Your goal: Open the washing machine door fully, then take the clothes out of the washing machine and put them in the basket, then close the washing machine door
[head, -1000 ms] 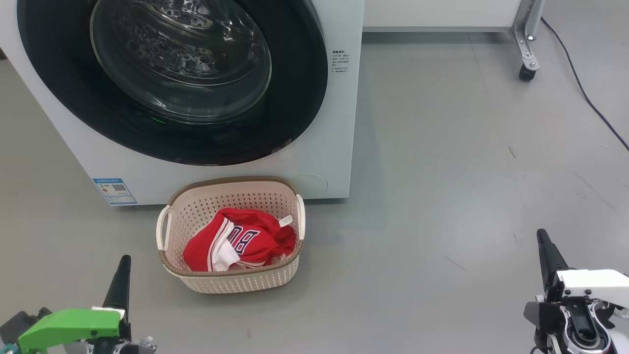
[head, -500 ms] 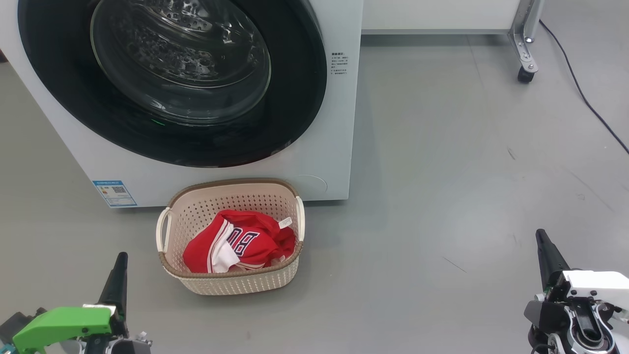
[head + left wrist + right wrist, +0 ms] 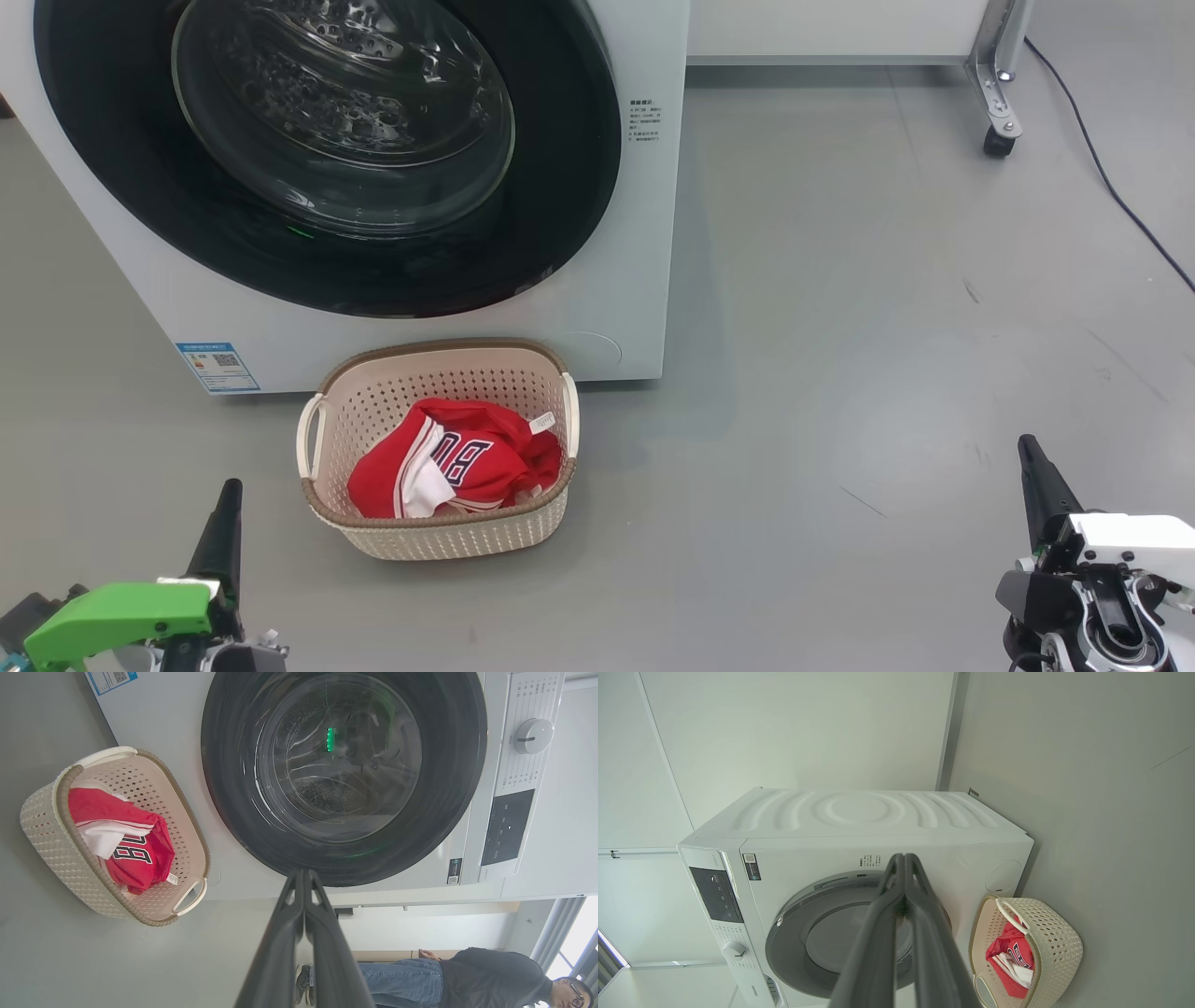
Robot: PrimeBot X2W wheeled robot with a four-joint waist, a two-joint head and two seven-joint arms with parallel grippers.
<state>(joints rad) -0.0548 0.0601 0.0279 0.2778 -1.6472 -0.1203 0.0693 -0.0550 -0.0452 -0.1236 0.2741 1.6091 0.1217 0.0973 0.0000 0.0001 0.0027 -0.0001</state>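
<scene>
Resting low at the near edge, left gripper (image 3: 229, 490) and right gripper (image 3: 1030, 453) both had their fingers pressed together, holding nothing, clear of everything. Against a second ago almost nothing differed: the whole head view slid a touch, so camera, not things, and over the last half-second nothing stirred. Reads as arms parked, job likely done. Ahead of the left gripper sat the basket (image 3: 448, 539), just in front of the machine's foot, with the clothes (image 3: 457, 457) bunched inside, red with white trim, letters up, below the rim. Behind it the washing machine door (image 3: 560, 187) looked flush against the washing machine (image 3: 644, 280) — shut, I judged, with no red showing through the glass. Room to move: bare grey floor (image 3: 887, 327) stretched wide on the right. Edges to mind further back were a cart caster (image 3: 997, 142) and a dark cable (image 3: 1111, 177). In the left wrist view, a person (image 3: 467, 970) stood beyond the machine.
</scene>
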